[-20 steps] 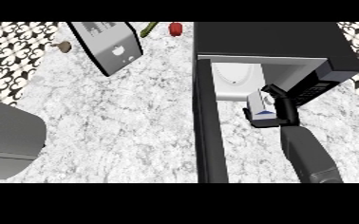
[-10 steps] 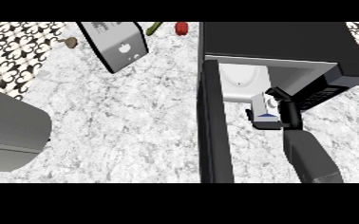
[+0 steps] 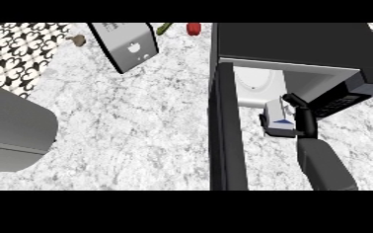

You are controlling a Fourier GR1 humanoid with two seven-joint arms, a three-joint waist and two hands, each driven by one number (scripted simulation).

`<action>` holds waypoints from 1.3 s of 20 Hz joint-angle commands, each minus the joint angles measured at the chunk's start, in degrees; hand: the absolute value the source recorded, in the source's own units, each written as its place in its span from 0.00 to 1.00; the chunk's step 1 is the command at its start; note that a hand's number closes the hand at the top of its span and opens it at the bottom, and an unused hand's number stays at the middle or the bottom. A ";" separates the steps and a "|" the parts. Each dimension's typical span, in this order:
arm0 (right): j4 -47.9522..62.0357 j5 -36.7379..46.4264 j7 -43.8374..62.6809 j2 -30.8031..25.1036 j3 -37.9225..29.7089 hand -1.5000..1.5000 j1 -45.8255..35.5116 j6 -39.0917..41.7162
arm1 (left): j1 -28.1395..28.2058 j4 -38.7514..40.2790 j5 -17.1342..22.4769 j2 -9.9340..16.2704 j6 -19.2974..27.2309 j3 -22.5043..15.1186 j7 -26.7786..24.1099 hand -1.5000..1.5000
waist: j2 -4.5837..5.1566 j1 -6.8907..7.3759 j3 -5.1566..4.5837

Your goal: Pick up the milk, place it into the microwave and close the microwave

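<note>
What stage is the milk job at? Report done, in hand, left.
Done: the right hand is curled round the milk, off the counter. In hand: carrying it at the microwave opening. Left: set it inside, let go, swing the open door shut.

Kitchen: marble counter [image 3: 146, 128] w/ open microwave [image 3: 291, 44] at right edge, toaster [image 3: 128, 44] nr back edge.

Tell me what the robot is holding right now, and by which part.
The right hand holds the milk carton, fingers curled round its body, at the open microwave. No left hand shows.
</note>
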 commanded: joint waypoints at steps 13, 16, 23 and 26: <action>-4.01 0.57 11.05 -7.30 -0.95 1.00 -7.95 -5.78 | -2.99 -0.11 0.09 2.82 1.36 1.64 2.28 0.00 | 2.92 5.53 0.73; -5.41 0.46 11.39 -7.08 -0.75 1.00 -7.12 -5.72 | -3.86 0.42 0.19 2.96 1.45 1.07 2.60 0.00 | 3.08 5.48 0.69; -9.58 -1.51 12.17 -3.29 0.03 0.00 -7.75 -3.65 | -4.72 0.98 0.01 3.90 1.69 1.39 3.53 0.00 | 2.49 6.54 0.83; -8.34 -0.54 15.02 -3.24 2.25 0.00 -8.03 -2.56 | -5.69 1.10 -0.08 4.38 1.93 1.69 3.74 0.00 | 2.68 7.27 0.63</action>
